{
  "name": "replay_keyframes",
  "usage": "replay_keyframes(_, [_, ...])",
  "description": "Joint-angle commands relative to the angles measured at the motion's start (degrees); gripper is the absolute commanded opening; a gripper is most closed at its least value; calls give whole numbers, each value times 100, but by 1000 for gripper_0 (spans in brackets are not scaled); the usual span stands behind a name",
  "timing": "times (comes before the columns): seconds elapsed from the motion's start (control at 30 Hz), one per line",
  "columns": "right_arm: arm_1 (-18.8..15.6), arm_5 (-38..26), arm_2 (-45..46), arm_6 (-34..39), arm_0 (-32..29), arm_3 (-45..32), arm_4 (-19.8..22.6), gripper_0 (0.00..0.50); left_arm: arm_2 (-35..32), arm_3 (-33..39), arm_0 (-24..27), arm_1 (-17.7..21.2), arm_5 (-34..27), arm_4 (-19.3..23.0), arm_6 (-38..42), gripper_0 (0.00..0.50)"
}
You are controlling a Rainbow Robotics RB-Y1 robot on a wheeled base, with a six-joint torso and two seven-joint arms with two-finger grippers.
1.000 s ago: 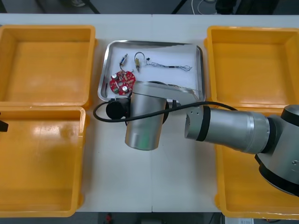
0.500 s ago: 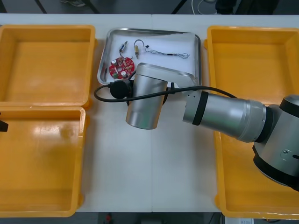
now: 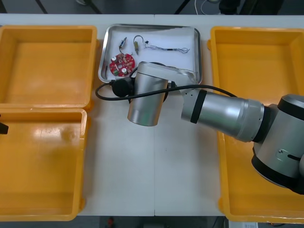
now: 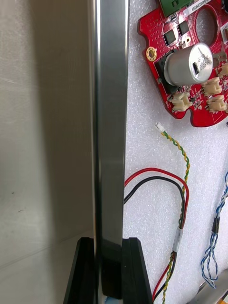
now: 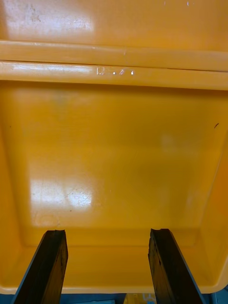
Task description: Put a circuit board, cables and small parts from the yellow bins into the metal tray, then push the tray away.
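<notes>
1. Room in the front view: the metal tray [image 3: 101,61] lies at the far middle of the counter [image 3: 156,180]. Its left rim is just beside the far left yellow bin [image 3: 47,66], and its right rim is near the far right yellow bin [image 3: 256,66]. A narrow strip of bare counter lies between its far rim and the counter's far edge. Inside are a red circuit board [image 3: 121,65], cables [image 3: 166,48] and a small metal part [image 3: 123,43]. The right arm [image 3: 223,111] reaches across to the tray's near edge. A wide lane of bare counter runs between the near left bin [image 3: 40,164] and the near right bin [image 3: 237,190].
2. Right wrist view: the right end effector [image 4: 108,242] pinches the tray's rim, one finger [image 4: 85,270] outside it and the other inside. The board sits close to the rim. A red and yellow cable [image 4: 178,237] and a blue and white cable [image 4: 216,223] lie nearer the fingers.
3. Left wrist view: the left end effector [image 5: 107,266] hangs with its fingers spread above the floor of a yellow bin [image 5: 114,156], inside its walls.
</notes>
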State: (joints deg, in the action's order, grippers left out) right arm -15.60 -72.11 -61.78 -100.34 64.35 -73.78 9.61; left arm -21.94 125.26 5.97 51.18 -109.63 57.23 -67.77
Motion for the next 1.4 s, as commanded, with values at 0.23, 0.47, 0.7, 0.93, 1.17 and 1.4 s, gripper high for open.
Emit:
replay_keyframes(0.23, [180, 92, 157, -205, 333, 75, -197, 231, -170, 148, -60, -64, -37, -55, -641, 500])
replay_keyframes(0.47, [180, -250, 324, -205, 298, -154, -214, 500, -170, 148, -60, -64, -37, -55, -641, 500])
replay_keyframes(0.7, [171, -1094, 1062, -152, -168, -1103, 375, 500, -170, 148, -60, -64, -37, -55, -641, 500])
replay_keyframes(0.93, [162, -2307, 1783, -47, -1117, -2808, 471, 500, -170, 148, -60, -64, -37, -55, -641, 500])
replay_keyframes(1.17, [162, -3573, 2240, 120, -1662, -4074, 498, 500, -170, 148, -60, -64, -37, -55, -641, 500])
replay_keyframes(1.4, [-57, -3789, 2829, 217, -2603, -5524, 498, 500, -170, 148, -60, -64, -37, -55, -641, 500])
